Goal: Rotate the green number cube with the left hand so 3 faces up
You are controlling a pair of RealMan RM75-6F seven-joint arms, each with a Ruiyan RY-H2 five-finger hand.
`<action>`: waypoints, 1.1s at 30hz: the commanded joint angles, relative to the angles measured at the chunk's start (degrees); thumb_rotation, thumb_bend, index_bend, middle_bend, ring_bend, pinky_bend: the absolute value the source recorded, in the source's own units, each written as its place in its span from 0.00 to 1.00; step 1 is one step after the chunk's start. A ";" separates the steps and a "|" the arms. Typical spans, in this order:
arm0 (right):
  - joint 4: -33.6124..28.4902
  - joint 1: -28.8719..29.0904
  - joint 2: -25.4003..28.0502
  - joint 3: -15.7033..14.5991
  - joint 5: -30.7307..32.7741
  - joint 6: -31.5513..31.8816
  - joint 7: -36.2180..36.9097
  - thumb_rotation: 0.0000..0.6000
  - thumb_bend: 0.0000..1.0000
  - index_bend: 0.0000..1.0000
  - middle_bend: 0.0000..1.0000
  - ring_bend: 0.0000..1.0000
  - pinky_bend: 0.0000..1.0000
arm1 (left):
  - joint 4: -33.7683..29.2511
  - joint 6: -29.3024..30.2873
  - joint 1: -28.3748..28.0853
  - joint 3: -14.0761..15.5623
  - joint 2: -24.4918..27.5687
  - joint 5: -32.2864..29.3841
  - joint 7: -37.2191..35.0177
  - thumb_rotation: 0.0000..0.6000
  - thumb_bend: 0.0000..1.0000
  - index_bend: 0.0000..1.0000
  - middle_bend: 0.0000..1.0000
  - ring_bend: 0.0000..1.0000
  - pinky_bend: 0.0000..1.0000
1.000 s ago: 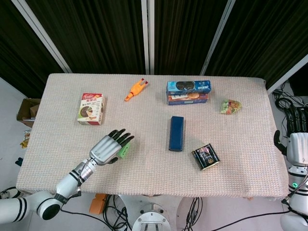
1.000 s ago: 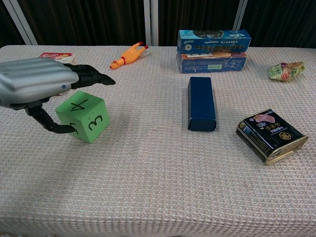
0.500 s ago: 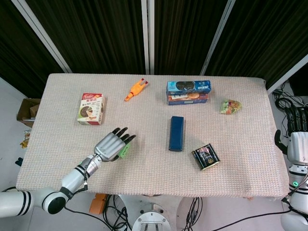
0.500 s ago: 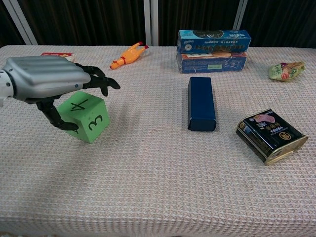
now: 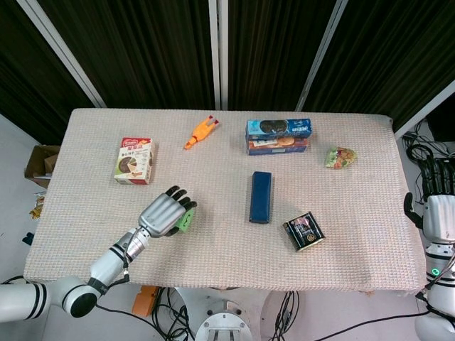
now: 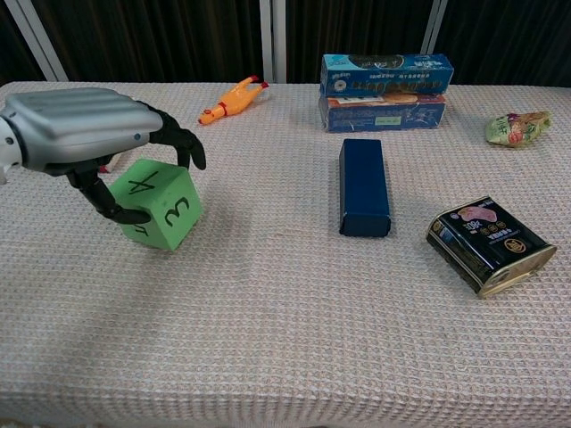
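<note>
The green number cube [image 6: 161, 203] sits at the table's front left, tilted, with 4 on its upper face and 3 on the face toward the chest camera. My left hand [image 6: 85, 134] arches over it, thumb pressed to its near-left side and fingers curled down over the far edge, gripping it. In the head view the left hand [image 5: 163, 214] hides most of the cube [image 5: 185, 221]. My right hand [image 5: 437, 206] hangs beyond the table's right edge, fingers up, holding nothing.
A blue box [image 6: 364, 185] lies mid-table, a dark tin [image 6: 489, 243] at its right. Stacked biscuit boxes [image 6: 386, 80] and an orange rubber chicken [image 6: 231, 98] lie at the back, a wrapped snack [image 6: 517, 127] far right, a red box [image 5: 135, 160] back left.
My left hand's fingers have curled down over the cube's far edge, and the thumb has closed on its side. The cube has tipped and shifted slightly. The right hand has not moved.
</note>
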 commanded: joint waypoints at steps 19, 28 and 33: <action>-1.31 -0.18 0.20 -0.25 -0.20 0.00 -0.86 1.00 0.48 0.00 0.00 0.00 0.00 | 23.53 10.87 8.95 0.59 -13.19 14.54 -64.26 1.00 0.30 0.12 0.57 0.18 0.16; -1.72 -0.27 0.27 -0.22 -0.23 0.10 -1.12 1.00 0.48 0.00 0.00 0.00 0.00 | 28.07 12.79 10.42 2.76 -13.50 17.48 -67.63 1.00 0.27 0.01 0.24 0.12 0.16; -2.11 -0.25 0.46 -0.15 -0.39 0.33 -1.33 1.00 0.48 0.00 0.00 0.00 0.00 | 28.71 13.42 10.75 3.42 -12.49 18.55 -65.81 1.00 0.23 0.00 0.04 0.07 0.16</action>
